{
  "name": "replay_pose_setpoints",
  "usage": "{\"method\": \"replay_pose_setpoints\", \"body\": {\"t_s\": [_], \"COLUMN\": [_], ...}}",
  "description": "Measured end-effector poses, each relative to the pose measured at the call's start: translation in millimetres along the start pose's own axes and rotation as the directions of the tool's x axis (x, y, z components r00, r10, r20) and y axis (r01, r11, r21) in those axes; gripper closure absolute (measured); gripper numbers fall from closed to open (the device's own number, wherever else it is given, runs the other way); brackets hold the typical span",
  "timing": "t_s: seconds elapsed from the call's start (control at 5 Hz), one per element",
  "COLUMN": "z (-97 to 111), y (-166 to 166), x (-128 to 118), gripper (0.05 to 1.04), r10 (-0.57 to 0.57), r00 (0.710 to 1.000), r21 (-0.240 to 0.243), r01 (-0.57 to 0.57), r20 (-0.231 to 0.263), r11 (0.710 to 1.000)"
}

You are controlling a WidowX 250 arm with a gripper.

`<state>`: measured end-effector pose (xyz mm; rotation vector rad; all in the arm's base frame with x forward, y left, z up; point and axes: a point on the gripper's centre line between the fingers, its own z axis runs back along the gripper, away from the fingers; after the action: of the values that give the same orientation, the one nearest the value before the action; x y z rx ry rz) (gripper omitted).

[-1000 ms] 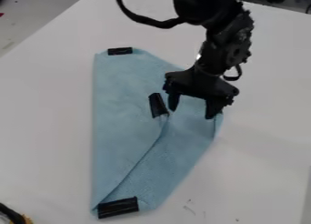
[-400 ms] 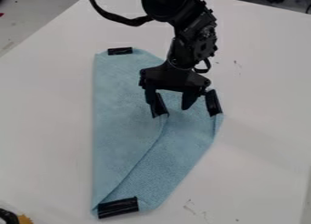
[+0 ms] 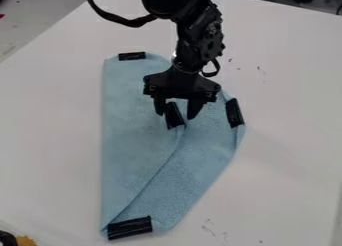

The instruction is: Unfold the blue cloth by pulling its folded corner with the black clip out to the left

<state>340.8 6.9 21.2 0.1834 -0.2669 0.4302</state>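
Hand (image 3: 176,115) open wide, empty — centre tips astride middle black tape (image 3: 175,119); pinch blue cloth (image 3: 130,145) shallowly.

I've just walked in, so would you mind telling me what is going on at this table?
A black robot arm has its open gripper over a partly folded light-blue cloth. The fingers stand on either side of the black strip near the cloth's middle; whether they touch the cloth is unclear. The cloth lies on a white table.
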Motion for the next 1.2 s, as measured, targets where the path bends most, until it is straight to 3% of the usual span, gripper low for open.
{"method": "replay_pose_setpoints", "body": {"t_s": [0.2, 0.4, 0.6, 0.8, 1.2], "z": [1.4, 2.4, 1.6, 1.7, 0.8], "y": [-2.5, -1.7, -0.1, -0.7, -4.8], "x": [5.1, 9.6, 9.8, 9.5, 11.0], "gripper": [0.708, 0.919, 0.987, 0.824, 0.243], "r10": [0.005, 0.005, 0.006, 0.009, 0.012], "r00": [1.0, 1.0, 1.0, 1.0, 1.0], "r21": [-0.03, -0.051, -0.048, -0.049, -0.076], "r01": [-0.005, -0.005, -0.006, -0.009, -0.011], "r20": [0.002, -0.004, -0.007, -0.007, 0.008], "r11": [1.0, 0.999, 0.999, 0.999, 0.997]}}
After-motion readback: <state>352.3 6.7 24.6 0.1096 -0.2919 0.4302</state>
